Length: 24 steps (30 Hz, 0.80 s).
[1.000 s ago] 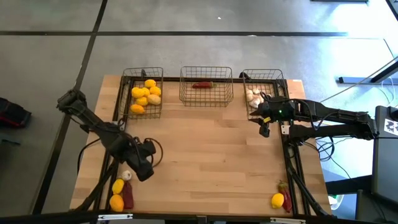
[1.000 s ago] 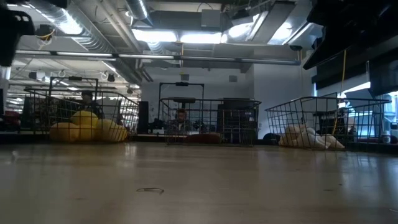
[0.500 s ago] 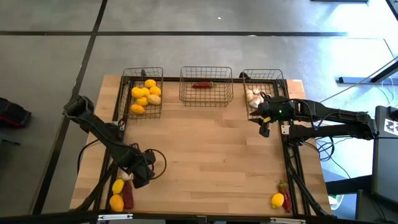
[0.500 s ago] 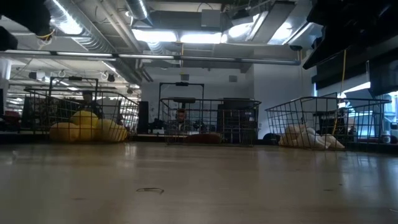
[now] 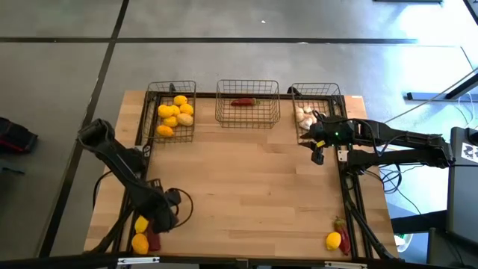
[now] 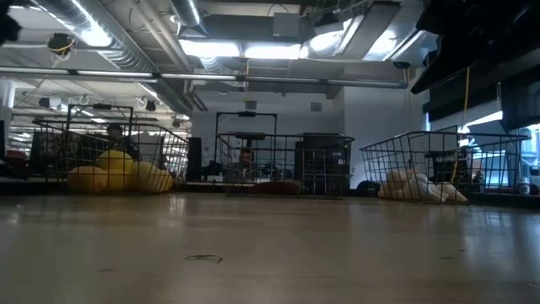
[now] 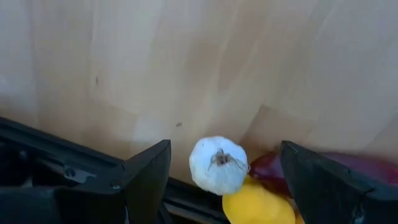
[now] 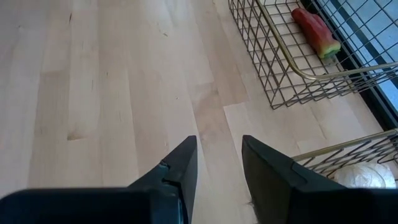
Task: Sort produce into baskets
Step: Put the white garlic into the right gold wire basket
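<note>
We judge the sorting mostly done: lemons (image 5: 174, 114) fill the left basket (image 5: 171, 87), one chili (image 5: 243, 102) lies in the middle basket (image 5: 247, 84), and garlic (image 5: 305, 116) in the right basket (image 5: 315, 90). Left over are a garlic bulb (image 7: 218, 165) touching a lemon (image 5: 141, 223) and chili at the tabletop's (image 5: 246, 179) near left corner, plus a lemon (image 5: 333, 240) and chili at the near right. The left pincer (image 7: 225, 180) hangs open above that bulb; the right pincer (image 8: 217, 168), half-parted and empty, waits beside the garlic basket. The high view hides the bulb under the left arm.

A pale wooden table (image 5: 246, 179) stands on a grey floor (image 5: 67, 67) under bright ceiling lights (image 6: 240, 49)
</note>
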{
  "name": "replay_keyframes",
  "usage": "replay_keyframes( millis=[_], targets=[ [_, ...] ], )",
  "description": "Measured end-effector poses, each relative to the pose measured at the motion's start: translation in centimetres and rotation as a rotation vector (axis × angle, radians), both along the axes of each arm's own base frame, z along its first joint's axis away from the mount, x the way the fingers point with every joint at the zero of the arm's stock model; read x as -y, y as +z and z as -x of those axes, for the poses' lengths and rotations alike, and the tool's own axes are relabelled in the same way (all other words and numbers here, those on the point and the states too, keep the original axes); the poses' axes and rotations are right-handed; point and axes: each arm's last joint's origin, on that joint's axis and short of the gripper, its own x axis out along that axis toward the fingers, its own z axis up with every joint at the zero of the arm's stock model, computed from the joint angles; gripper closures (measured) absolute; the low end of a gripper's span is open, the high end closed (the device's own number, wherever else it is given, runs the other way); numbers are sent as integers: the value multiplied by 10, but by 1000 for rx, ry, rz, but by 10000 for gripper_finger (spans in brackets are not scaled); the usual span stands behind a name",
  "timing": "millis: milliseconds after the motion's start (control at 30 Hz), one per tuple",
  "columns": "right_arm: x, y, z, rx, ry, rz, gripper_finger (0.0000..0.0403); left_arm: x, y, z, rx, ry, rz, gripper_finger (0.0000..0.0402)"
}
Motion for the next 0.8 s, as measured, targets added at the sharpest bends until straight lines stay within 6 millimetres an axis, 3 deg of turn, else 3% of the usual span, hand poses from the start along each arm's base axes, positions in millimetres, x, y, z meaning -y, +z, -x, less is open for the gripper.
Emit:
replay_keyframes(
  millis=[533, 800],
  targets=[
    [0, 0, 0, -3, 13, 15, 278, 25, -20, 19, -49, -59, -76, 107],
    [0, 0, 0, -2, 13, 15, 278, 24, -39, 31, -91, -29, -131, 107]
  ],
)
